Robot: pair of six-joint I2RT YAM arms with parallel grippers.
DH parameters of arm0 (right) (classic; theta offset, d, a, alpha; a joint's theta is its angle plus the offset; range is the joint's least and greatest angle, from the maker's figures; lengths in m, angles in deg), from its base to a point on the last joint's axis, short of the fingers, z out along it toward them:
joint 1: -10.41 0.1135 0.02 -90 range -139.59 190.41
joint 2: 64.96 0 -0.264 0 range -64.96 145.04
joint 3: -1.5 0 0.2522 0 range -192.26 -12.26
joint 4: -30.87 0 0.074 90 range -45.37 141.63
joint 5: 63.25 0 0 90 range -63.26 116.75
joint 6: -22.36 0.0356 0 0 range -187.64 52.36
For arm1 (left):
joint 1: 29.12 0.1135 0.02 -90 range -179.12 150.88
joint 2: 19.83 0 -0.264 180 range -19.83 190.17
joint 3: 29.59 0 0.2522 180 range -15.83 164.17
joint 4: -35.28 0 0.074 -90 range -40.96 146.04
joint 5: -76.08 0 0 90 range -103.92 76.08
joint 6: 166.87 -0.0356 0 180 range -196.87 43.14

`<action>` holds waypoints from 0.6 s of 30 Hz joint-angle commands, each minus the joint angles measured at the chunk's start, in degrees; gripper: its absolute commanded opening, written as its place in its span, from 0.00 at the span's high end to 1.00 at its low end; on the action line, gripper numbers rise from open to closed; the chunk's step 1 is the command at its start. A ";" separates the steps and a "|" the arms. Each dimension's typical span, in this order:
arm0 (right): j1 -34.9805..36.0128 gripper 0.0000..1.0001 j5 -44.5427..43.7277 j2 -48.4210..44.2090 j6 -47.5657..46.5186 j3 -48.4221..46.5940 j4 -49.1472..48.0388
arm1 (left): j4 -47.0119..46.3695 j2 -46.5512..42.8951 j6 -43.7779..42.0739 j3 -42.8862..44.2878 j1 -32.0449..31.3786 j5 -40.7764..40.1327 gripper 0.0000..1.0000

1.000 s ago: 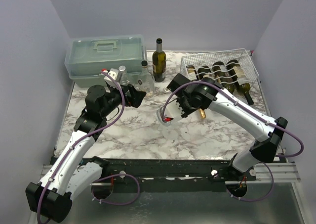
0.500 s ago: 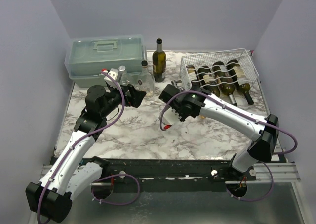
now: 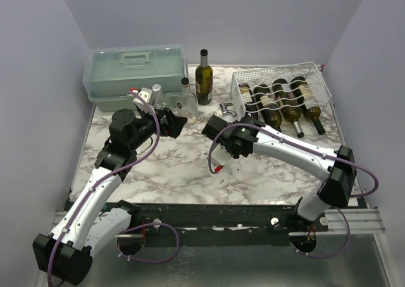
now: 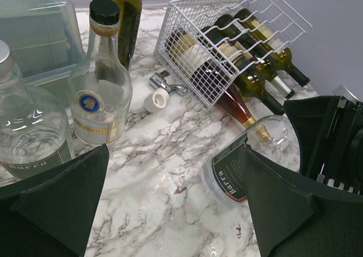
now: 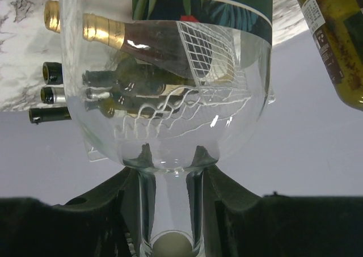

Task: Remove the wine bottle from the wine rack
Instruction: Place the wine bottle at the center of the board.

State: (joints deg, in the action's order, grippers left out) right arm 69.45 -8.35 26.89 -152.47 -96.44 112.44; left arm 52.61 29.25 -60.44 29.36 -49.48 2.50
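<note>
Wine bottle [image 3: 218, 155] of clear glass is out of the wine rack [image 3: 316, 78], off the rack's near-left corner and apart from the mesh, tilted with its base pointing away from the rack; whether it touches the table [image 3: 171, 173] cannot be told. The right gripper [image 5: 170, 172] is clamped on its neck, fingers [image 5: 127, 194] pressed on either side just under the shoulder. The see-through body looks empty, so probably light, but it is stiff, smooth and breakable: it could slip or swing in a neck hold, and a knock against wire or another bottle might crack it. The neck seems the sensible place to hold, being narrow enough for the pads. The left gripper [image 3: 172, 123], farther from the rack on the same side, hangs with jaws wide apart, holding nothing. Compared with a second ago, the right arm has drawn the bottle farther from the rack's corner; the left arm has not shifted, and the other bottles [image 3: 285, 100] lie in the rack as before.
</note>
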 commanded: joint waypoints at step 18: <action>3.06 0.89 -9.04 0.16 -2.83 3.19 -3.06 | 0.38 -1.60 -0.85 -0.63 0.31 -0.86 0.01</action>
State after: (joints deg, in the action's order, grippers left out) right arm 71.44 -10.97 27.40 -154.33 -92.75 111.55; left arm 52.63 28.63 -60.44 29.36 -49.48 2.50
